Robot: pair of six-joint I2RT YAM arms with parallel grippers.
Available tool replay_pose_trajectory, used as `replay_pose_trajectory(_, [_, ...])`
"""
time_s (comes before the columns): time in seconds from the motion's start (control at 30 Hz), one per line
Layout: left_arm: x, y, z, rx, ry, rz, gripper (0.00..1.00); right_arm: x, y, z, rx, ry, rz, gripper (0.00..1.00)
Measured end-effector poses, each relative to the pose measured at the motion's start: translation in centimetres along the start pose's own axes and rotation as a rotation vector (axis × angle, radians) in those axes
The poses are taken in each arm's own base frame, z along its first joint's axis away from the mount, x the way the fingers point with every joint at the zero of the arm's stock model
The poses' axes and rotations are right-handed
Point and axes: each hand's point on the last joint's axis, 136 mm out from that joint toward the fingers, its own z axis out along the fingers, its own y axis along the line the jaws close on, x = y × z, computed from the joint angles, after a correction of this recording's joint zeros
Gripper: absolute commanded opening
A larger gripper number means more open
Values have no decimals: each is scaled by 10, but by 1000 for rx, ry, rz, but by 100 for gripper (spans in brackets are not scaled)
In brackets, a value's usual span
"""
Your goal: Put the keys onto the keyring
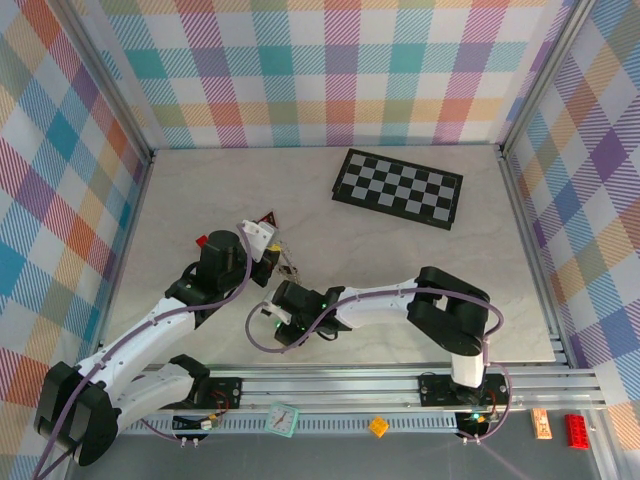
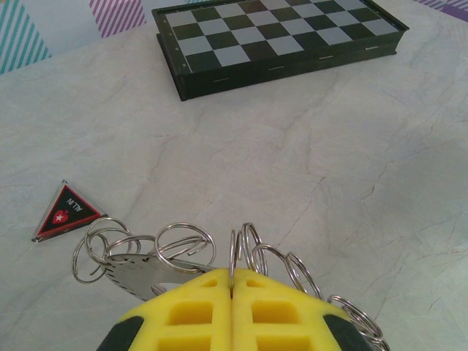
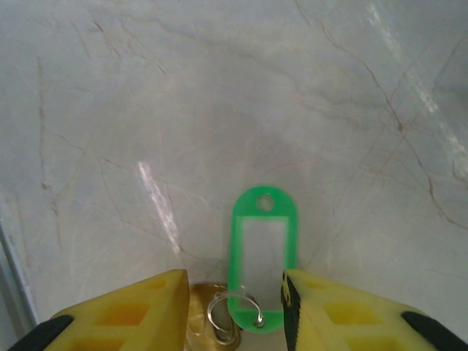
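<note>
My left gripper (image 2: 234, 281) is shut on a thin wire ring (image 2: 237, 252), one link in a chain of several split rings (image 2: 296, 274). Beside that chain lies a flat grey toothed metal piece, the keyring (image 2: 135, 274), partly hidden behind the yellow fingers (image 2: 183, 314). A red triangle tag (image 2: 67, 212) hangs at the chain's left end. My right gripper (image 3: 234, 289) stands open over the table, its fingers on either side of a key (image 3: 205, 318) with a green tag (image 3: 263, 248). The key's head is brassy and half hidden. From above, the left gripper (image 1: 262, 240) sits just behind the right gripper (image 1: 272, 325).
A folded chessboard (image 1: 398, 188) lies at the back right, apart from both arms; the left wrist view shows the same chessboard (image 2: 278, 40). Checked walls enclose the table on three sides. Small items (image 1: 283, 418) rest on the front rail.
</note>
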Motion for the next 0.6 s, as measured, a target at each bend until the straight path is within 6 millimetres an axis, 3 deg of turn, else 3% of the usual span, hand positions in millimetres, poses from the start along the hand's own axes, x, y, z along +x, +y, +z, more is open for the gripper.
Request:
replay_pose_trajectory(0.17, [-1, -1, -1, 2, -5, 4, 0, 8, -12, -5, 67, 9, -2, 25])
replay_pose_trajectory(0.33, [-1, -2, -1, 11, -5, 4, 0, 39, -28, -27, 145, 61, -5, 15])
replay_pose_trajectory(0.6, [-2, -7, -1, 39, -8, 10, 0, 82, -65, -56, 234, 114, 62, 13])
